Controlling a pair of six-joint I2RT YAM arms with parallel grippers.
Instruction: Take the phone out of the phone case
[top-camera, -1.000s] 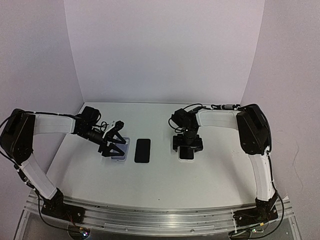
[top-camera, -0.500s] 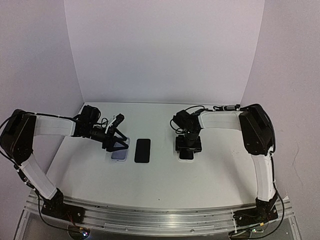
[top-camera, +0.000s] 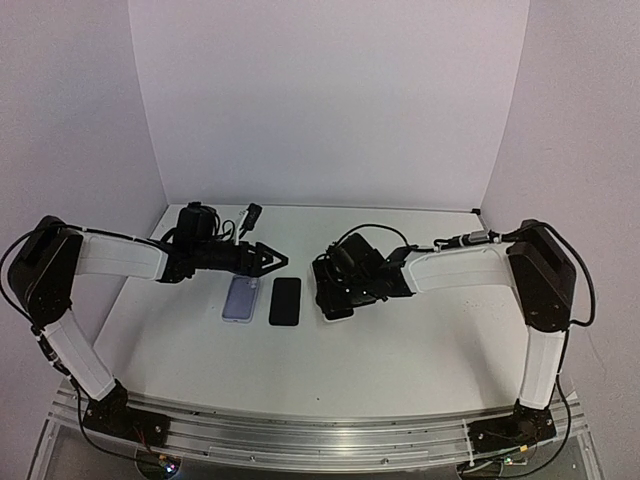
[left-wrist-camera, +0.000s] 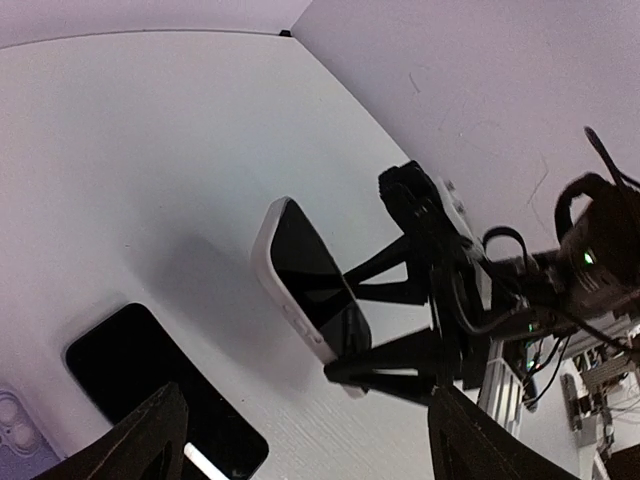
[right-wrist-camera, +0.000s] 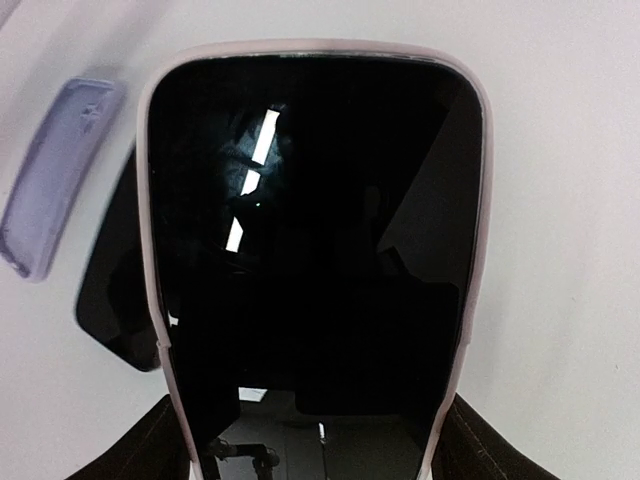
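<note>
Right wrist view gives you the clearest read: the right gripper (right-wrist-camera: 315, 442) is clenched on the phone in its white case (right-wrist-camera: 310, 230), one finger (right-wrist-camera: 165, 442) on each long edge near the lower end, with the dark screen facing the lens and the white rim showing all round it. From the left wrist view you can see that this cased phone is lifted clear of the table (top-camera: 400, 350) and tilted, casting a shadow on the white surface below it. Take the bare black phone (top-camera: 285, 301) lying flat on the table as your landmark. In the top external view the held cased phone sits just to the right of it, apart from it. A lavender case (top-camera: 240, 297) lies flat just to the left of the black phone, with a narrow strip of table between the two. The left gripper (left-wrist-camera: 315, 438) hangs raised over the far end of that lavender case, just back and left of the black phone, fingers spread wide and holding nothing, pointing across towards the right arm.
</note>
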